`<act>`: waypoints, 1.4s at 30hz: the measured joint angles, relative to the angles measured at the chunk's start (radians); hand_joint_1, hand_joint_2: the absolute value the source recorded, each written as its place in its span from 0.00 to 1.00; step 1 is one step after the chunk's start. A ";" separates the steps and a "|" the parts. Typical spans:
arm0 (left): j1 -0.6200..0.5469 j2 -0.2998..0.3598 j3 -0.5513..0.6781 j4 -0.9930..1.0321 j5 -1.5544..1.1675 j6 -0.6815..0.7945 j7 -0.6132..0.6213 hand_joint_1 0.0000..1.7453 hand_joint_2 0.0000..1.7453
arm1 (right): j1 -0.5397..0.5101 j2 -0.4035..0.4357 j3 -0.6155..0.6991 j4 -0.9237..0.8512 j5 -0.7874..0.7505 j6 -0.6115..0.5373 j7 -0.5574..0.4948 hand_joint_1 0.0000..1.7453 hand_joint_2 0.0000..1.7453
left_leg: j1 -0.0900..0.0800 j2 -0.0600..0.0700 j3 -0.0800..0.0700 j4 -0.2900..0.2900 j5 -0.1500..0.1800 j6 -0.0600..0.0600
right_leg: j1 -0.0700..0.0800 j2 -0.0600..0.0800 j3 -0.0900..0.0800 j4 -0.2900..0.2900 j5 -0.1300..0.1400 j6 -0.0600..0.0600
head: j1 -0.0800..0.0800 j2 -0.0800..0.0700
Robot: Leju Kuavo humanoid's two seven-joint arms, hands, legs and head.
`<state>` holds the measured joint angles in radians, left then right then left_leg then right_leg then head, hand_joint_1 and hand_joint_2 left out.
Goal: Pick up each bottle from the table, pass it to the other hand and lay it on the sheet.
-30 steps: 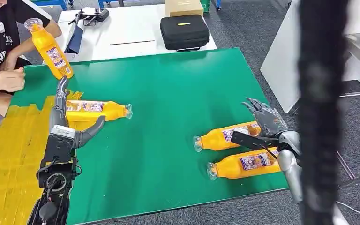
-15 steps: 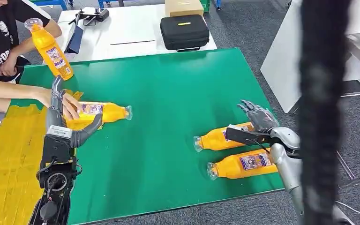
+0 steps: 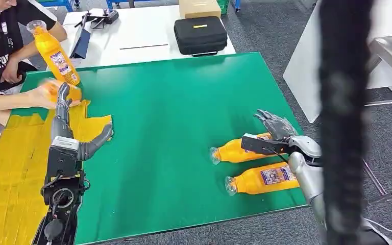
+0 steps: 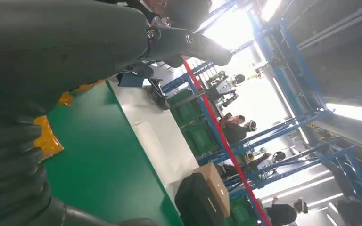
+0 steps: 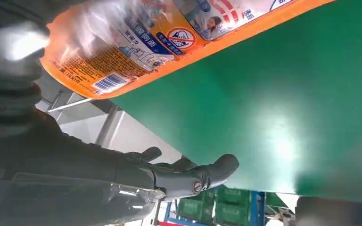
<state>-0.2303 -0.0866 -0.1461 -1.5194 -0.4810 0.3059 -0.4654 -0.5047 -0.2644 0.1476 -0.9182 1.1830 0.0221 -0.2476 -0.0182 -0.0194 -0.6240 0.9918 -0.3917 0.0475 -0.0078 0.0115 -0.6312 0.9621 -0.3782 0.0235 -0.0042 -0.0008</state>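
Observation:
Two orange bottles lie on the green table at the right, a farther one and a nearer one, caps pointing left. My right hand hovers over the farther bottle's base end with its fingers spread, gripping nothing. The right wrist view shows that bottle's label close by the hand's fingers. My left hand is open above the yellow sheet, holding nothing. A person's hand holds a blurred orange bottle at the sheet's far edge. Another bottle stands upright behind it.
A person sits at the table's far left corner. Behind the green table a white table carries a black case and a cardboard box. A dark blurred post hides the right side of the head view.
The person's hand has taken the bottle that lay on the sheet and drawn it away to the far left. My right hand has shifted left over the farther bottle.

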 measured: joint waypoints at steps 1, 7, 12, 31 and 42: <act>-0.001 0.000 0.000 0.003 0.002 0.000 0.000 0.00 1.00 | -0.007 0.001 0.001 0.012 0.000 0.002 0.003 0.00 1.00 | 0.000 0.000 0.000 0.000 0.000 0.000 | 0.000 0.000 0.000 0.000 0.000 0.000 | 0.000 0.000; -0.016 0.000 -0.005 0.024 0.016 -0.002 0.001 0.00 1.00 | -0.050 0.005 0.016 0.095 -0.001 0.023 0.006 0.00 1.00 | 0.000 0.002 0.004 0.000 0.000 0.000 | 0.000 0.000 0.004 0.000 0.000 0.000 | 0.000 0.000; -0.031 -0.001 -0.014 0.039 0.031 -0.003 0.011 0.00 1.00 | -0.089 0.007 0.031 0.166 -0.002 0.061 0.032 0.00 1.00 | 0.000 0.003 0.009 0.000 0.000 0.000 | 0.000 0.001 0.007 -0.001 0.000 0.000 | 0.000 0.000; 0.004 -0.001 0.005 0.051 0.038 0.017 0.009 0.00 1.00 | 0.099 0.015 -0.008 -0.221 -0.062 -0.145 0.009 0.00 1.00 | 0.000 0.002 0.000 0.000 0.002 0.001 | 0.000 0.001 0.000 0.000 0.002 0.002 | 0.000 0.000; 0.006 -0.005 0.022 0.057 0.025 0.000 0.009 0.00 1.00 | 0.229 0.008 -0.053 -0.425 -0.003 0.020 0.041 0.00 1.00 | 0.000 -0.001 -0.002 0.000 0.001 0.001 | 0.000 -0.001 -0.001 -0.001 0.002 0.003 | 0.000 0.000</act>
<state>-0.2238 -0.0912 -0.1240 -1.4622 -0.4562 0.3055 -0.4566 -0.2753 -0.2560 0.0950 -1.3436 1.1799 0.0425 -0.2068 -0.0185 -0.0206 -0.6259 0.9920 -0.3904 0.0490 -0.0081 0.0108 -0.6325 0.9614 -0.3766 0.0263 -0.0042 -0.0008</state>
